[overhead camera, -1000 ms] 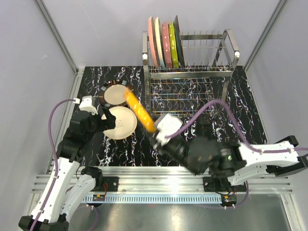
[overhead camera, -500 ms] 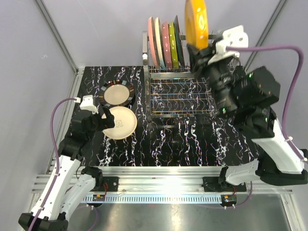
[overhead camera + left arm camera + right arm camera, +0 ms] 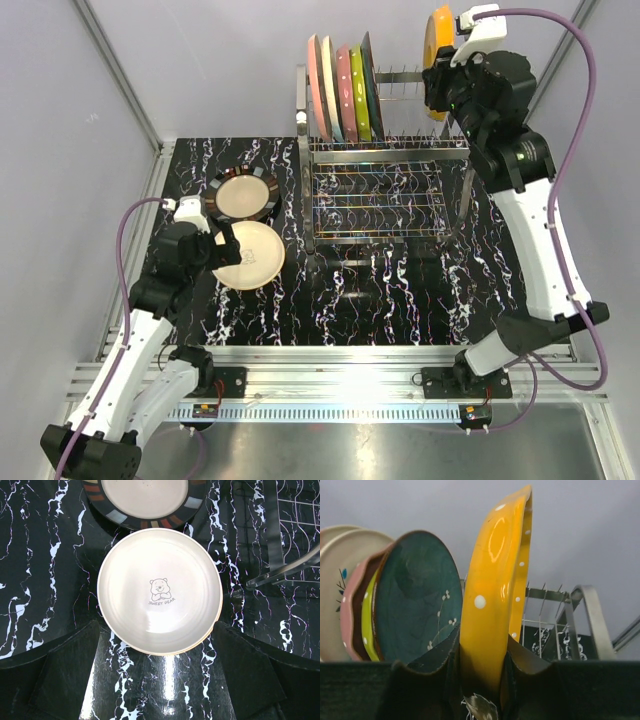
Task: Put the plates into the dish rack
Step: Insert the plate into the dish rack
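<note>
Right gripper (image 3: pixel 482 666) clamped on the rim of the orange plate (image 3: pixel 495 580), upper right above the rack (image 3: pixel 390 152), left gripper (image 3: pixel 156 632) jaws apart over the cream plate (image 3: pixel 160 587) at centre left; risk: plate could pivot in that pinch, miss the tines (image 3: pixel 400 75), clip the teal plate (image 3: pixel 415 600).

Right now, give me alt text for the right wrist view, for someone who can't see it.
The right gripper holds an orange plate upright by its edge. A teal plate stands just left of it, with more plates behind, and the rack shows its tines and end loop at right.
</note>
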`<action>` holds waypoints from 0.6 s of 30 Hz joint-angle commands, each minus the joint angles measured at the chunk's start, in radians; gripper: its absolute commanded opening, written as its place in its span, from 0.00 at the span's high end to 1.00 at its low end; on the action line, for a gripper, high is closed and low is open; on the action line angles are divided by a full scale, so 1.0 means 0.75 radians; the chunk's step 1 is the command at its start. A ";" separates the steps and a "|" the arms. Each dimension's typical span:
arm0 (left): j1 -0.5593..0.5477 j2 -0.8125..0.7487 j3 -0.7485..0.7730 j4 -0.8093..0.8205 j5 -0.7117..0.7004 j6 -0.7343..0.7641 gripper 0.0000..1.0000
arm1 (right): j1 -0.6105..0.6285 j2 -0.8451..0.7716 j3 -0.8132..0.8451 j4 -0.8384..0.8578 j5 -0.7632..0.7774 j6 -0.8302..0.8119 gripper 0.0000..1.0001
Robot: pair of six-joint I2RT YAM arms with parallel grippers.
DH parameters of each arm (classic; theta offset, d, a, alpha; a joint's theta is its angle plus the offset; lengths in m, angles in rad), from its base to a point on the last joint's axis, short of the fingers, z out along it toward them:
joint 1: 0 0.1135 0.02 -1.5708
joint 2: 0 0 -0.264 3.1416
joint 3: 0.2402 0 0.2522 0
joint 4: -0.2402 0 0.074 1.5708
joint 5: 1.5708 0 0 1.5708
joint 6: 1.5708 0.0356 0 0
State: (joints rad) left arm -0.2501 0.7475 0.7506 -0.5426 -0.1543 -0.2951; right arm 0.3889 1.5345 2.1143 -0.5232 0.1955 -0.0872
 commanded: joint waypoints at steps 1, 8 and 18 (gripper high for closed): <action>-0.006 0.003 0.044 0.065 -0.021 0.015 0.01 | -0.040 -0.015 0.050 0.270 -0.295 0.144 1.00; -0.014 -0.015 0.006 0.097 -0.044 0.040 0.01 | -0.067 0.118 0.165 0.291 -0.355 0.159 1.00; -0.024 0.005 0.018 0.085 -0.068 0.033 0.01 | -0.069 0.165 0.087 0.356 -0.334 0.218 1.00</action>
State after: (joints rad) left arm -0.2642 0.7486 0.7506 -0.5247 -0.1707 -0.2768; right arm 0.3447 1.7126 2.1628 -0.5114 -0.0460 0.0521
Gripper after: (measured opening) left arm 0.987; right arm 0.337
